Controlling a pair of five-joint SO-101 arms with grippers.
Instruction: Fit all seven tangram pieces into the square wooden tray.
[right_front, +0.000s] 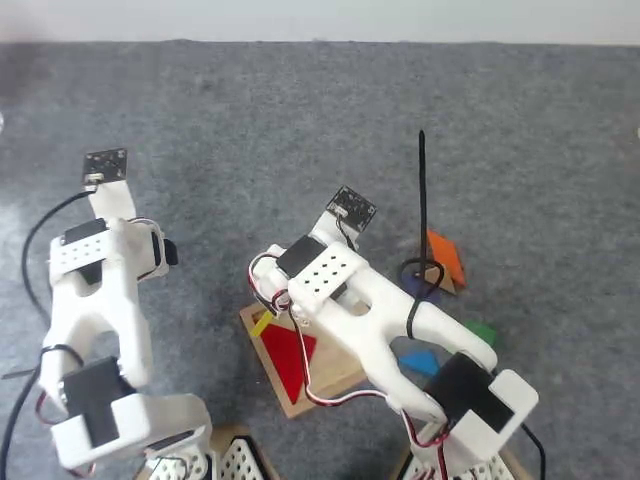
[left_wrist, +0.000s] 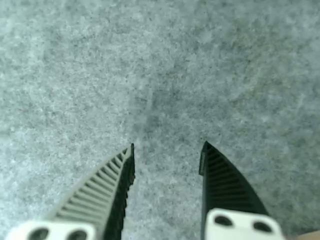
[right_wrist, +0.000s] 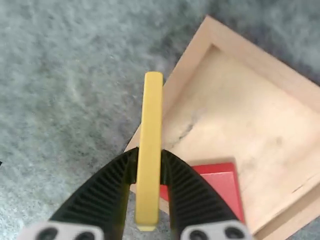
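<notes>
My right gripper (right_wrist: 149, 155) is shut on a yellow tangram piece (right_wrist: 152, 125), held on edge above the corner of the square wooden tray (right_wrist: 200, 55). A red piece (right_wrist: 220, 185) lies flat inside the tray. In the high view the yellow piece (right_front: 262, 322) hangs at the tray's (right_front: 300, 405) left corner, beside the red piece (right_front: 288, 355). To the right of the tray, orange (right_front: 445, 255), dark blue (right_front: 420, 287), green (right_front: 483, 331) and light blue (right_front: 420, 362) pieces lie on the carpet. My left gripper (left_wrist: 167, 146) is open over bare grey carpet.
The left arm (right_front: 100, 290) stands well left of the tray. A thin black cable (right_front: 422, 200) runs up past the orange piece. Grey carpet (right_front: 300, 120) covers the table to its far edge.
</notes>
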